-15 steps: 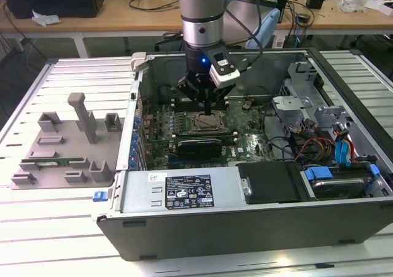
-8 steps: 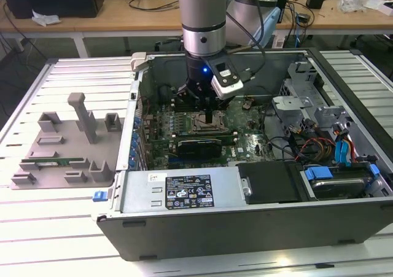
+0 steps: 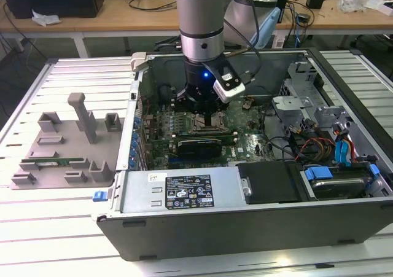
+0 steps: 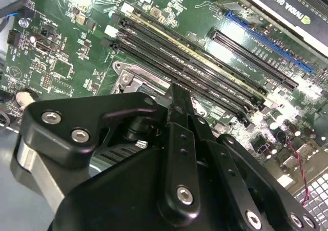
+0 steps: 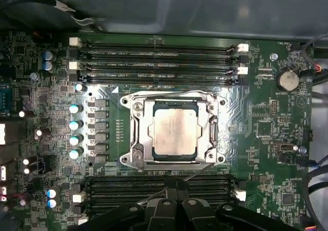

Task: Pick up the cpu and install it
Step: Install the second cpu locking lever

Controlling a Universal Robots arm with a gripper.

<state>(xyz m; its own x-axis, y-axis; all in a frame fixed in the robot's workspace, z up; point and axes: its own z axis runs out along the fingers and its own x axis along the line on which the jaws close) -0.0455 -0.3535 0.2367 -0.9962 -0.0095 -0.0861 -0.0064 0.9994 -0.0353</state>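
Observation:
The cpu (image 5: 174, 133), a small square chip with a silvery-grey top, lies flat inside the metal-framed socket (image 5: 134, 139) on the green motherboard (image 5: 256, 139). The socket's frame lies flat around it. My gripper (image 5: 172, 186) hovers just above the board beside the socket, over the nearer memory slots. Its fingers are drawn together and hold nothing. In the exterior view the gripper (image 3: 206, 112) hangs straight down inside the open computer case (image 3: 245, 222), right over the socket (image 3: 206, 128). The second wrist view looks past the gripper (image 4: 177, 92) onto the board.
Black memory slots (image 5: 159, 54) flank the socket on two sides. A graphics card (image 3: 199, 147) sits close in front, with cables (image 3: 307, 148) and a drive bay (image 3: 338, 179) on the exterior view's right. A grey fixture tray (image 3: 61, 142) lies outside the case on the exterior view's left.

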